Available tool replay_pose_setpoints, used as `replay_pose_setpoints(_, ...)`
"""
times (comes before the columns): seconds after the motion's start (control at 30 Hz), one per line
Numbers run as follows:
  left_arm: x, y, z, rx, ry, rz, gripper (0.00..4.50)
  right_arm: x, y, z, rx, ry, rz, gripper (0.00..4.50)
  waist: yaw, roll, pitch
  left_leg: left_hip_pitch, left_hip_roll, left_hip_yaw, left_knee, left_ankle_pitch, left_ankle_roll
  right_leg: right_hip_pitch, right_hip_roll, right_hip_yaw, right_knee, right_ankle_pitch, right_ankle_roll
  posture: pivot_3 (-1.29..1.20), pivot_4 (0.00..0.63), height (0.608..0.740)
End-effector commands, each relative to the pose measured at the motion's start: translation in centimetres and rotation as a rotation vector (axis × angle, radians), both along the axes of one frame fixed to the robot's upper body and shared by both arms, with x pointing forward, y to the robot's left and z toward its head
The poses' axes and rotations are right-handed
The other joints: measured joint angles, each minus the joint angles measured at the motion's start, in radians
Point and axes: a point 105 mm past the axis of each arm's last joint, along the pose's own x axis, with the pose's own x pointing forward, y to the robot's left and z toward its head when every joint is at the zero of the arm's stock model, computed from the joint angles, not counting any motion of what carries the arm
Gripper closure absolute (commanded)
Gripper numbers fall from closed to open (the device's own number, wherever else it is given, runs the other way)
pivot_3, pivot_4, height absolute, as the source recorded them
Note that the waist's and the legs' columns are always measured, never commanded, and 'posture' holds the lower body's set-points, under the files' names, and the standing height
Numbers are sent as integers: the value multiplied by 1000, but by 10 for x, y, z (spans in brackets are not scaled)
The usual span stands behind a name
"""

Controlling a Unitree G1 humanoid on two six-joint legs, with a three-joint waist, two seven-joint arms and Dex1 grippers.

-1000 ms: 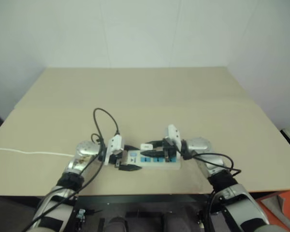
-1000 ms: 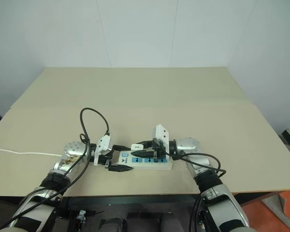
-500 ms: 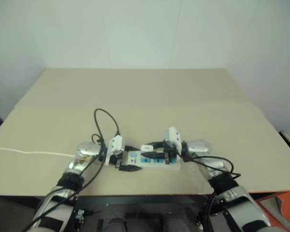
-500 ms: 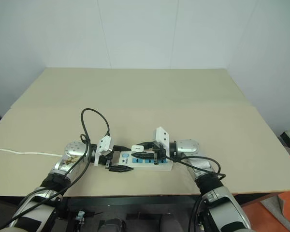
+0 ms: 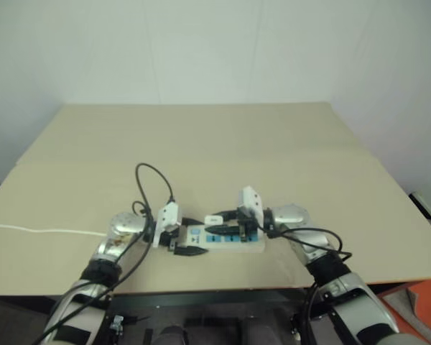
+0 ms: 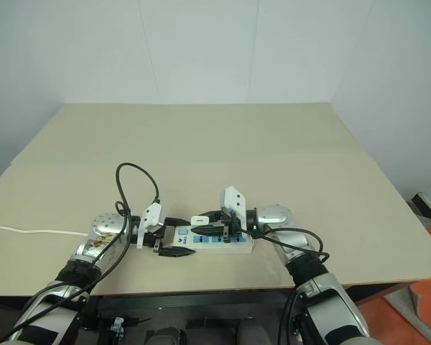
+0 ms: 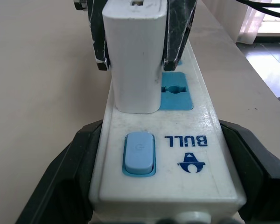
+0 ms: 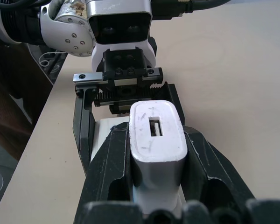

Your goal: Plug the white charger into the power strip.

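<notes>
The power strip (image 6: 238, 244) lies flat near the table's front edge. My left gripper (image 6: 178, 237) is shut across its switch end, one black finger (image 7: 67, 179) on each long side, beside the blue switch (image 7: 139, 152). The white charger (image 7: 135, 56) stands upright on the socket face next to the switch. Its base meets the strip's face and its prongs are hidden. My right gripper (image 8: 157, 140) is shut on the charger (image 8: 156, 133) from the opposite side, pads (image 8: 109, 163) pressed to both its flanks. A free blue socket (image 7: 176, 91) shows beside it.
The strip's white cord (image 6: 29, 231) runs left across the tan table (image 6: 273, 151) to its edge. A black cable loop (image 6: 133, 176) arches over my left wrist. The table's front edge (image 6: 223, 272) lies on the near side of the strip.
The whole picture has shifted a little with the camera. Both grippers, the charger and the strip keep their places.
</notes>
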Motion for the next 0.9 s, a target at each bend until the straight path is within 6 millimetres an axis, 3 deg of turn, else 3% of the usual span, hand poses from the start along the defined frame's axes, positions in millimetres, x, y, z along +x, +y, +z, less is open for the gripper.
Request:
replay_pose_setpoints(0.03, 3, 10, -1, 38, -4, 23, 1208, -13, -32, -73, -244, 205, -90, 3365, 0, 0, -1, 0, 0, 0, 0, 0, 0, 0, 0, 0, 0, 0, 0, 0, 150, 740)
replay_pose_setpoints(0.17, 4, 10, 0, 39, -7, 27, 1208, -18, -40, -74, -253, 192, -89, 3365, 3, 1, -1, 0, 0, 0, 0, 0, 0, 0, 0, 0, -1, 0, 0, 0, 150, 740)
replay_pose_setpoints(0.8, 4, 12, 1, 39, -13, 39, 1208, -22, -40, -80, -254, 213, -81, 3365, 5, 1, -1, -1, 0, 0, -1, -1, -1, 0, 0, 0, -1, -1, 0, 0, 150, 740)
replay_pose_setpoints(0.9, 4, 12, 1, 37, -13, 39, 1208, -23, -37, -75, -233, 201, -61, 2469, 6, 0, -1, -1, 0, 0, -1, -1, -2, 0, 0, 0, -1, -1, 0, 0, 150, 740)
